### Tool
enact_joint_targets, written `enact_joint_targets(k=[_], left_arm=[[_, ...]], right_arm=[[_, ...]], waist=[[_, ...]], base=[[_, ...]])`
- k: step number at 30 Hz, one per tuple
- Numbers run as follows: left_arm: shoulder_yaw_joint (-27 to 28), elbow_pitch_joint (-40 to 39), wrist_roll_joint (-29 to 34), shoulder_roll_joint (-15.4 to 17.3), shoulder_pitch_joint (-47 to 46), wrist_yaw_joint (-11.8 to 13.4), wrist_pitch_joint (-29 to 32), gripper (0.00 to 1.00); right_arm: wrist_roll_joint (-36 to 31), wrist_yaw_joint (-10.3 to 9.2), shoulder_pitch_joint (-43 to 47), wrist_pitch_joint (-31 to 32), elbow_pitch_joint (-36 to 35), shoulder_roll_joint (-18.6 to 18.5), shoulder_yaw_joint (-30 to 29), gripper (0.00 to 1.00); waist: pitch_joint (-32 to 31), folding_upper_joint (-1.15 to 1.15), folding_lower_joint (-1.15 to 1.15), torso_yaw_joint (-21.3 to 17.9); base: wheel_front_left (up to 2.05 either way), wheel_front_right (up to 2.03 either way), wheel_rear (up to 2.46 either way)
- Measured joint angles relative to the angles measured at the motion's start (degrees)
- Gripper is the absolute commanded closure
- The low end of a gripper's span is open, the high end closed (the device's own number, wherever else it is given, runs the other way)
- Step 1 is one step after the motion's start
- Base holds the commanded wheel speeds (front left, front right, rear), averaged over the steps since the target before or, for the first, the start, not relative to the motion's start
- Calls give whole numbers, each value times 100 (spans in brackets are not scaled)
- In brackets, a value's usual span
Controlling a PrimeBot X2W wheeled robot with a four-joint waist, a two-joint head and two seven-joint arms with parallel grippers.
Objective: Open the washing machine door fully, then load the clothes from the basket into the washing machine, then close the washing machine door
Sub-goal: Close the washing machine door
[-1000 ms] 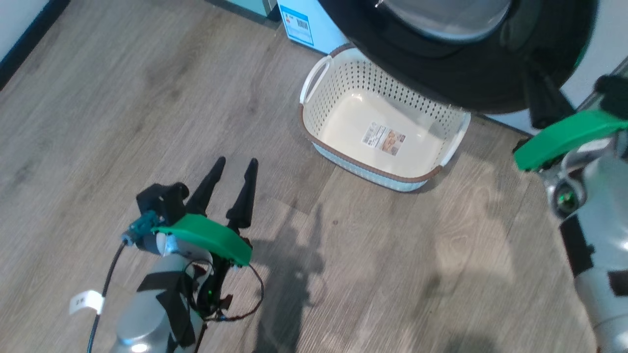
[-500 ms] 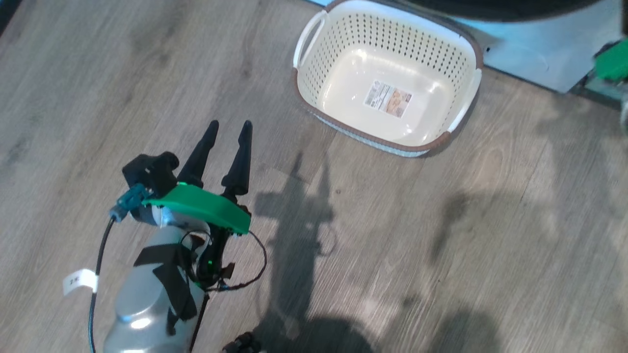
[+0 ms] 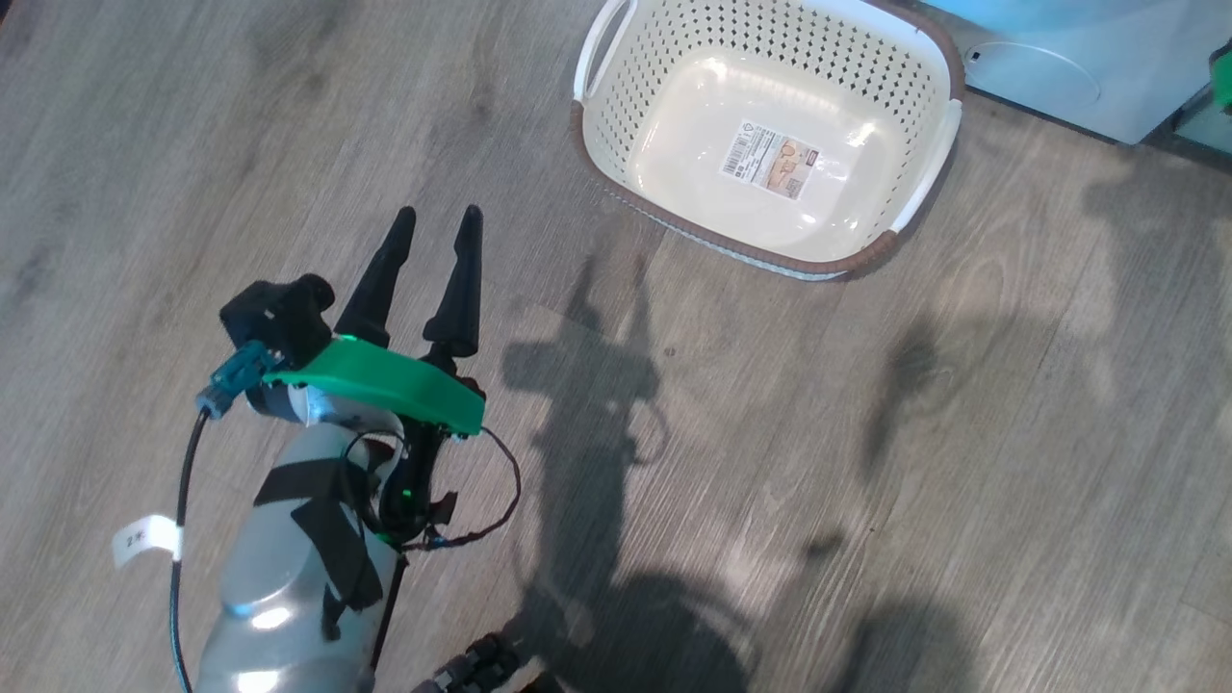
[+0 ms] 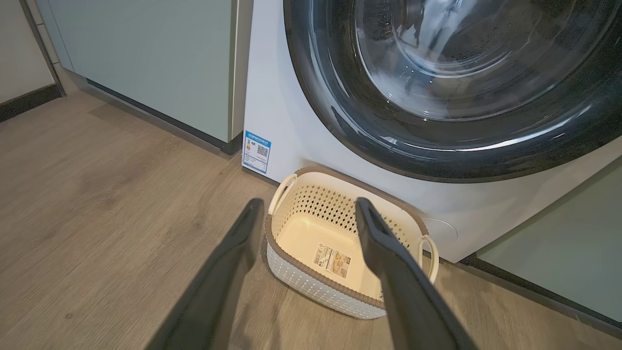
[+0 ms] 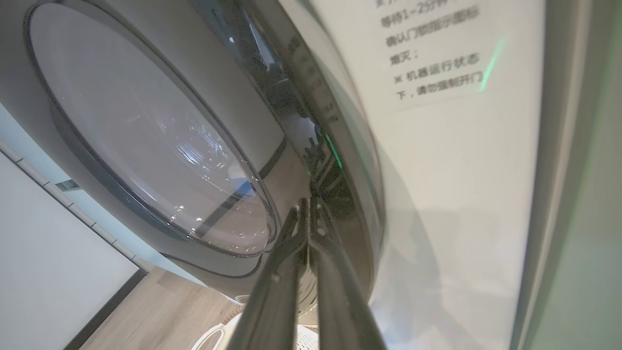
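Head steep down; left wrist low, forward — both share basket [image 3: 693, 173]; right wrist hugs washing machine door [image 5: 146, 126].

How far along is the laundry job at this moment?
Done, apparently: the basket is empty, so loading looks finished. In hand: the shut right gripper has its tips at the rim of the washing machine door, which lies about flat against the washing machine. Left: confirming it latches, which cannot be told. The left gripper hangs open over the floor.

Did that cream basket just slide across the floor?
No. The basket sits the same way off the dark floor speck as before; the whole head view shifted, so the camera moved.
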Motion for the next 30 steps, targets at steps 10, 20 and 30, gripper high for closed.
enact_joint_targets(k=[10,20,30], left_arm=[[124,13,0,-19,-59,0,0,0],[179,252,-7,259,205,0,0,0],[-56,311,-104,775,417,0,0,0]], right_arm=[[-13,0,49,0,-179,71,269,100],[470,0,1361,0,-735,242,877,100],[771,0,2623,0,-1574,305,1224,0]], waist=[[-235,0,0,-21],[-1056,0,-1,-125],[-1929,0,-1,-351]], base=[[0,0,0],[0,0,0],[0,0,0]])
